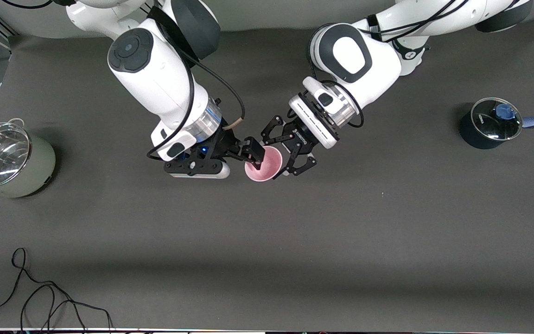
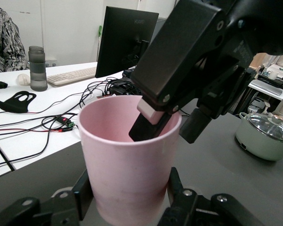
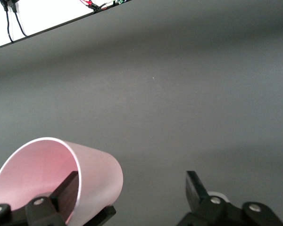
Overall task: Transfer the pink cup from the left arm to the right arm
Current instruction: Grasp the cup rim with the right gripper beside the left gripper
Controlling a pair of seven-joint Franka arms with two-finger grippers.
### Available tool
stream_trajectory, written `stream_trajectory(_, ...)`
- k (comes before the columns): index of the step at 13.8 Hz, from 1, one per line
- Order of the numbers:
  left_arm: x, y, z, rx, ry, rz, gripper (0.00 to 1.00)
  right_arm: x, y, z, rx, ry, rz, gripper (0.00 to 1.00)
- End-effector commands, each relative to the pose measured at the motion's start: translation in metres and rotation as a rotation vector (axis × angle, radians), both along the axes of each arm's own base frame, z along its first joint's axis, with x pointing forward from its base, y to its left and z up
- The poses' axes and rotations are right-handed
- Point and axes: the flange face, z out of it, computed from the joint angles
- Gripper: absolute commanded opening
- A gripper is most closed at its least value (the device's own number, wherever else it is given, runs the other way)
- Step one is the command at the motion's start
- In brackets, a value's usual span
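Surface: dark grey mat over the table, bare across most of its width; thin black cable coiled at about 7 o'clock in the front view.
Room: seen from the left wrist, white desk with a black monitor, keyboard, grey bottle and tangled wires.
Pale green pot: stood at 9 o'clock in the front view, at the right arm's end, under a glass lid; contents not visible.
Dark saucepan: stood at 3 o'clock, at the left arm's end, glass lid with a blue knob, blue handle pointing off the edge.
Pink cup: held off the mat at mid-table, tipped with its mouth toward the front camera, empty apart from one black finger.
Left gripper: skeletal fingers clenched on the cup's wall.
Right gripper: spread wide, one finger inside the cup's mouth, the other outside the rim; contact unclear.
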Motion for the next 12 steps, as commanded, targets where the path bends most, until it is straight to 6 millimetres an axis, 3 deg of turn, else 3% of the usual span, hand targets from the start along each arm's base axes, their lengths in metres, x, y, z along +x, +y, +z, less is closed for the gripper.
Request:
stream_trajectory(1,-0.0015,0.0013,0.0091,-0.001,-0.002,0.019,0.51,0.0030,-0.0002,0.0028,-0.021,-0.018,0.023,0.00)
stream_trajectory(5,-0.0015,0.0015,0.0091,0.000,-0.002,0.020,0.55,0.0050,-0.0031,0.0012,-0.031,-0.029,0.060,0.00)
stream_trajectory(7,-0.0015,0.0013,0.0091,-0.001,-0.002,0.019,0.68,0.0060,-0.0046,0.0012,-0.033,-0.034,0.077,0.00)
stream_trajectory(8,-0.0010,0.0018,0.0086,0.000,-0.002,0.020,0.84,0.0060,-0.0046,0.0012,-0.032,-0.034,0.076,0.00)
stream_trajectory(9,0.0001,0.0028,0.0071,0.004,-0.003,0.023,0.92,0.0059,-0.0044,0.0020,-0.030,-0.034,0.076,0.00)
stream_trajectory(12,0.0011,0.0036,0.0067,0.004,-0.002,0.025,0.99,0.0059,-0.0044,0.0020,-0.030,-0.034,0.076,0.00)
